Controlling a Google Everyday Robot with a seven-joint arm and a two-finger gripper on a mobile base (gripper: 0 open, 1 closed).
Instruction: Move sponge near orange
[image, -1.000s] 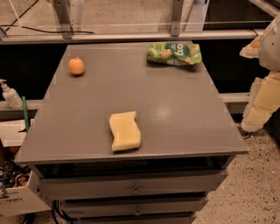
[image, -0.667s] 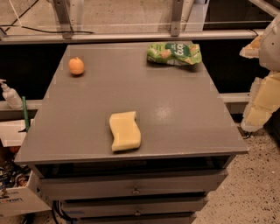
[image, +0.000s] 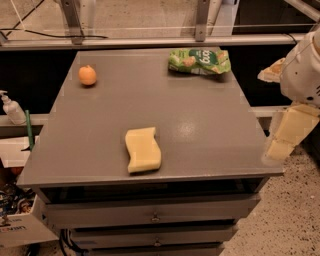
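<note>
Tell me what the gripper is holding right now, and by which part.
Nothing. The gripper hangs off the right side of the table, apart from the sponge, which lies flat near the front edge.

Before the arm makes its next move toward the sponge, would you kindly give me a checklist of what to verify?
1. Sponge reachable from above: ok. The sponge lies flat near the front edge of the table, with nothing on or against it.
2. Orange located: ok. The orange sits at the far left corner.
3. Sponge already near orange: not ok. A wide stretch of bare table separates them.
4. Path from sponge to orange: ok. The green snack bag sits at the far right, off that line.
5. Gripper positioned over sponge: not ok. The gripper hangs beyond the table's right edge, far from the sponge.
</note>
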